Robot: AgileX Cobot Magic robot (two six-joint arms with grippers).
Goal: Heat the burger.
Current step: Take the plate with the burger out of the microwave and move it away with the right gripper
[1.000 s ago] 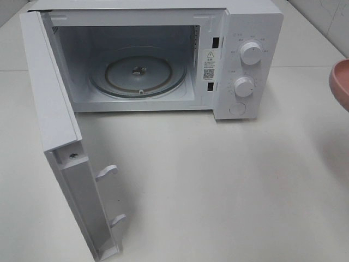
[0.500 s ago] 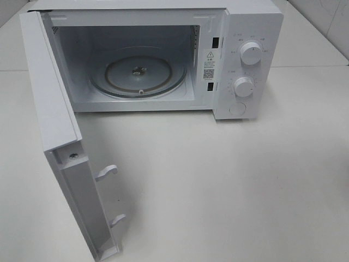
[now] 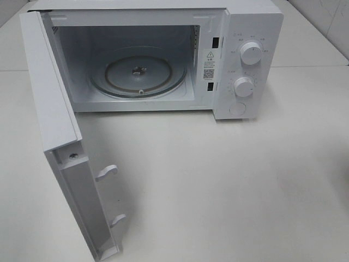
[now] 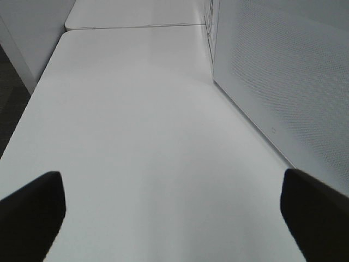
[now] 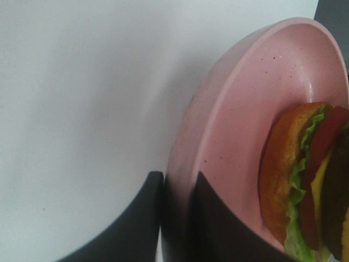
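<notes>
On one pink plate [image 5: 240, 136] pinched by the right jaws sits one burger [image 5: 305, 185]; left jaws gape.

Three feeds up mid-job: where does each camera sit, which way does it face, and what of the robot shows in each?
Exterior high: mounted above, looking down at the open microwave and table; no arm shows.
Left wrist: looks along the table beside the door; open left gripper fingertips show.
Right wrist: close on the plate holding the burger; right gripper is clamped on its rim.
Shared: exterior and left wrist both show the door.
</notes>
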